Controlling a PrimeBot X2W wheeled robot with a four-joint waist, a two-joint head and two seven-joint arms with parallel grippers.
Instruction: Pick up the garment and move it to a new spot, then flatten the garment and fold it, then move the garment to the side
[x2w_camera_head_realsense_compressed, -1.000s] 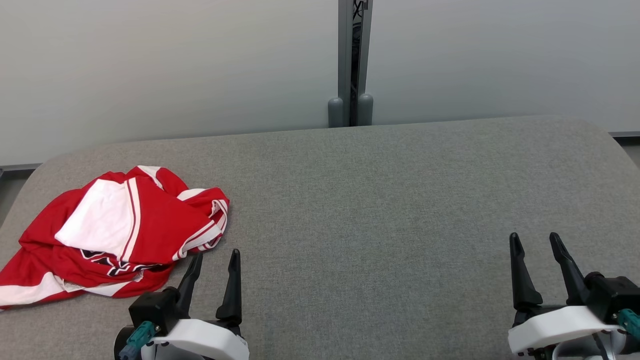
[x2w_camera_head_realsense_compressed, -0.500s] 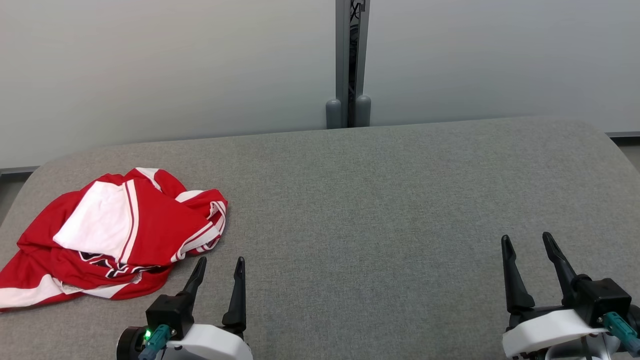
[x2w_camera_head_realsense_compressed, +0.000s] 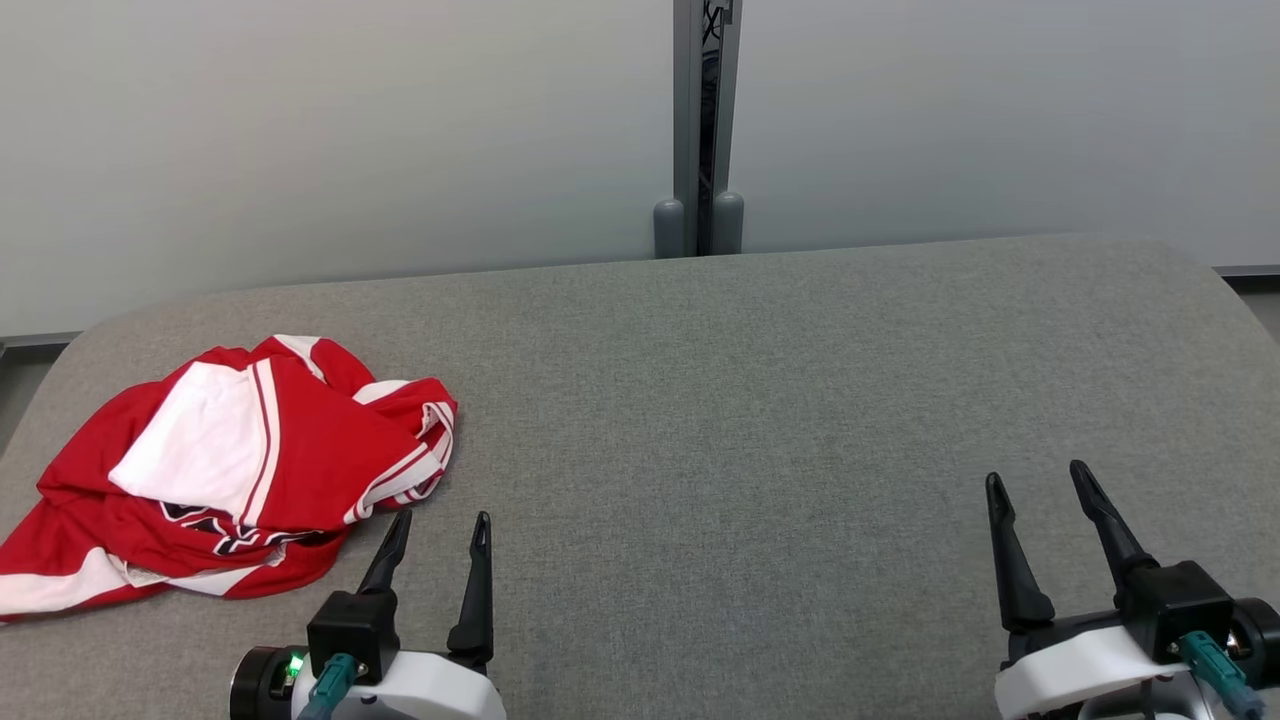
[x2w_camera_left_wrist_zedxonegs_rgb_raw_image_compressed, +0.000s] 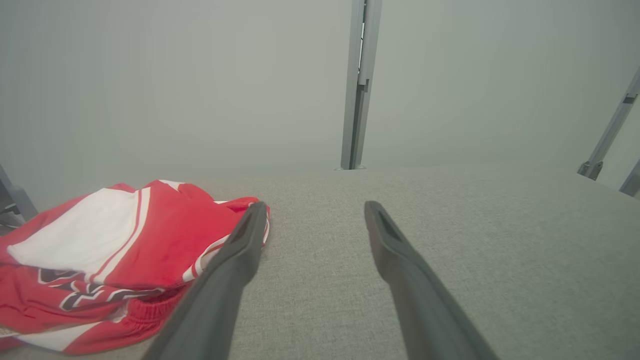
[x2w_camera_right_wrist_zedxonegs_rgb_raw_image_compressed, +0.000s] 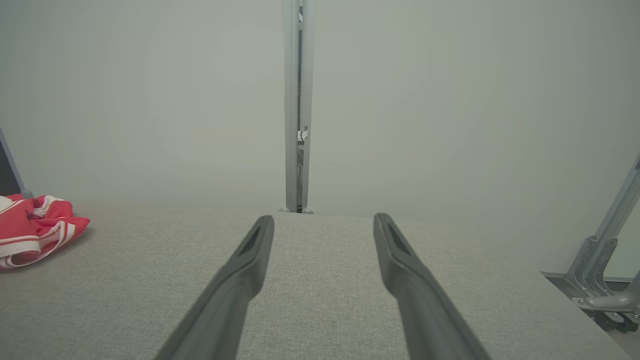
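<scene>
Grey woven cloth covers the table (x2w_camera_head_realsense_compressed: 760, 400), which backs onto pale wall panels joined by a grey post (x2w_camera_head_realsense_compressed: 703, 120). The red-and-white garment (x2w_camera_head_realsense_compressed: 240, 460) lies crumpled at the table's left end, just beside my left gripper (x2w_camera_head_realsense_compressed: 441, 520). Its dark lettering is folded under and unreadable, and its left edge is cut off. My right gripper (x2w_camera_head_realsense_compressed: 1035, 475) is well apart. Both finger pairs are spread, holding nothing.

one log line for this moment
stage: pre-grasp | garment: crumpled, left on table | left gripper: open, beside garment | right gripper: open, empty
</scene>
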